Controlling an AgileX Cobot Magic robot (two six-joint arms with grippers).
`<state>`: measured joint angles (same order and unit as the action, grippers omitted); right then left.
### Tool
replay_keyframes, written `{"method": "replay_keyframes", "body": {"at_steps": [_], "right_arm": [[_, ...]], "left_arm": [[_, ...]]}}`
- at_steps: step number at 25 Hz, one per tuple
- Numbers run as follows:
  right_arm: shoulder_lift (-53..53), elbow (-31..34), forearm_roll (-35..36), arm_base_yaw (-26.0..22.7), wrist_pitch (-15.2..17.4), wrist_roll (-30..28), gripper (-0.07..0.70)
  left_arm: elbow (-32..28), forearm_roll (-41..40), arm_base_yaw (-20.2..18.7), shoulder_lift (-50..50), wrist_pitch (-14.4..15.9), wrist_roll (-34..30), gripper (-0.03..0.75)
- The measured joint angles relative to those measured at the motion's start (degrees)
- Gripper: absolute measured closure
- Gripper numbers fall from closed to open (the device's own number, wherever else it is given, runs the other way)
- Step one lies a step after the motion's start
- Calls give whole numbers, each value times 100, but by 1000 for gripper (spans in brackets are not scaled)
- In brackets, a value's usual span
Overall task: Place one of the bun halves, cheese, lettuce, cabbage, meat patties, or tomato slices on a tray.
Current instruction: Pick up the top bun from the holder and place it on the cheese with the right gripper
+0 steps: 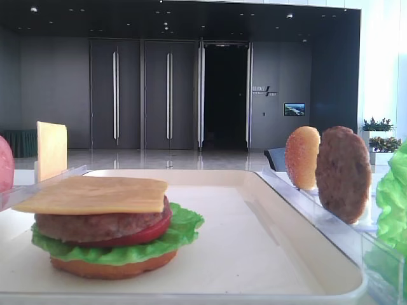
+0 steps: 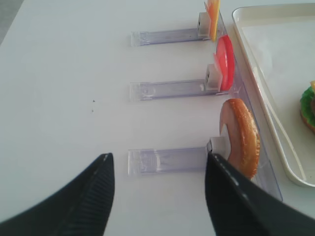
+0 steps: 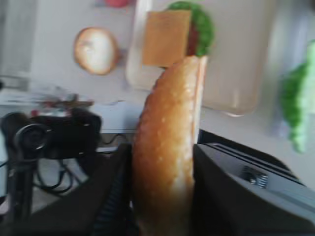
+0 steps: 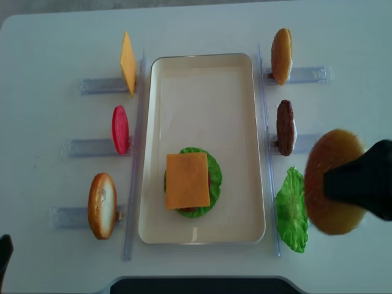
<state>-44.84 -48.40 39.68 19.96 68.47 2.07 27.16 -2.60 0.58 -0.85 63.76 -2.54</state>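
My right gripper is shut on a domed golden-brown bun top, held on edge above the table to the right of the cream tray. In the right wrist view the bun top is clamped between both fingers. On the tray stands a stack topped by a cheese slice, with a patty, a tomato slice, lettuce and a bottom bun beneath. My left gripper hangs open and empty over the table left of the tray.
Clear racks flank the tray. The left ones hold a cheese slice, a tomato slice and a bun. The right ones hold a bun, a patty and lettuce.
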Motion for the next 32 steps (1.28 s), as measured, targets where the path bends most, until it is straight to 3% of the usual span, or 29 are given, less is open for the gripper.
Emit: {"method": "replay_keyframes", "body": {"at_steps": [4, 8, 12, 19, 32], "right_arm": [[-105, 798, 1694, 0, -418, -1393, 394], [-753, 1479, 3228, 0, -564, -3011, 394], [-1418, 1652, 4301, 0, -484, -4219, 394], [-2485, 1656, 4784, 0, -409, -5216, 394], [-3899, 1656, 5968, 163, -92, -6485, 394]], "left_arm": [[0, 0, 0, 0, 0, 0, 265], [0, 0, 0, 0, 0, 0, 265], [0, 0, 0, 0, 0, 0, 265], [0, 0, 0, 0, 0, 0, 265], [0, 0, 0, 0, 0, 0, 265]]}}
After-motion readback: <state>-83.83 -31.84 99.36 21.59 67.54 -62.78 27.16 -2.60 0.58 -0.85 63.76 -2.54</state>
